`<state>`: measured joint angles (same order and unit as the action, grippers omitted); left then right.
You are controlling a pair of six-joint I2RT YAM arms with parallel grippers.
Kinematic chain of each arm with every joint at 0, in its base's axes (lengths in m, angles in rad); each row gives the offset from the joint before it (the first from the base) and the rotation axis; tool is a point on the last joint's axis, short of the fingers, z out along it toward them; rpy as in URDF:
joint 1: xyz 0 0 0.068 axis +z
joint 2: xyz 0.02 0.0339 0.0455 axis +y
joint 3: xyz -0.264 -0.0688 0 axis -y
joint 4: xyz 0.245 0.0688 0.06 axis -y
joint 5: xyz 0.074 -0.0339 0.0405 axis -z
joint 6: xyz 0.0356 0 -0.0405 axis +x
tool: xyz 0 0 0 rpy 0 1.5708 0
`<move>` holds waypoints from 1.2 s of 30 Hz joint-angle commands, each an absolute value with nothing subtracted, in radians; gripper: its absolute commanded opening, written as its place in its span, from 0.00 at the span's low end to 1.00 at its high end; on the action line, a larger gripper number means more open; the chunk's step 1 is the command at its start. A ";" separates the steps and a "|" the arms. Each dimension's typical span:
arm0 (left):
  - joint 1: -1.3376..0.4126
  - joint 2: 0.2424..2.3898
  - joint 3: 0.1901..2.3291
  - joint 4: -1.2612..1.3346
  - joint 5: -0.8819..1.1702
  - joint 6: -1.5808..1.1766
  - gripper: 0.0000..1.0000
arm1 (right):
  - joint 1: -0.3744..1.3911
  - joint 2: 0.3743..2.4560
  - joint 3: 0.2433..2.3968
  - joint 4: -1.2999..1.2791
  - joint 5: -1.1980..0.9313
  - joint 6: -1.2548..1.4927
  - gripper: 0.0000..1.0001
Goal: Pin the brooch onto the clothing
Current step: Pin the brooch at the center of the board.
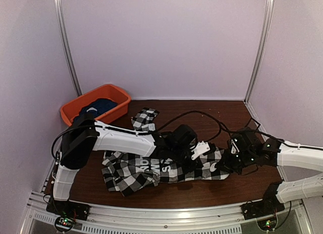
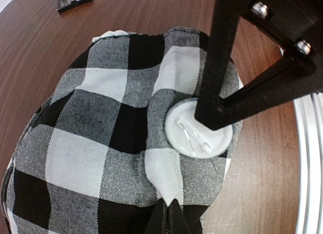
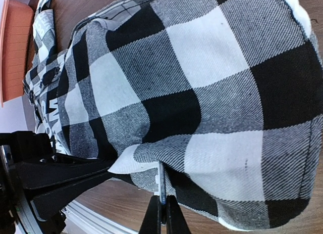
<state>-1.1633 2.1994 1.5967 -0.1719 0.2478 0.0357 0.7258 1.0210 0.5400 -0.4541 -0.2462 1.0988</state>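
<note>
The left claw (image 2: 167, 219) pinches the shirt and the right claw (image 3: 161, 219) holds the brooch, so a hard tug could slide the brooch (image 2: 189, 138) onto the bench (image 2: 151, 11).

Item count:
- checked shirt (image 1: 151, 173) x1
- round white brooch (image 2: 199, 135) x1, just ahead of L gripper (image 2: 166, 219) tips
- grippers x2, incl. R gripper (image 3: 162, 216)
- orange bin (image 1: 120, 106) x1, well beyond L gripper
- navy garment (image 1: 98, 106) x1, inside bin
</note>
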 commanded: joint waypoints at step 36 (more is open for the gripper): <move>-1.191 2.160 1.582 -0.104 0.315 0.098 0.00 | 0.714 1.130 0.605 -0.462 -0.246 1.045 0.00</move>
<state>-1.1797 2.1990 1.5856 -0.1558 0.2993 0.0822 0.7090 1.1194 0.5846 -0.4843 -0.2359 1.0660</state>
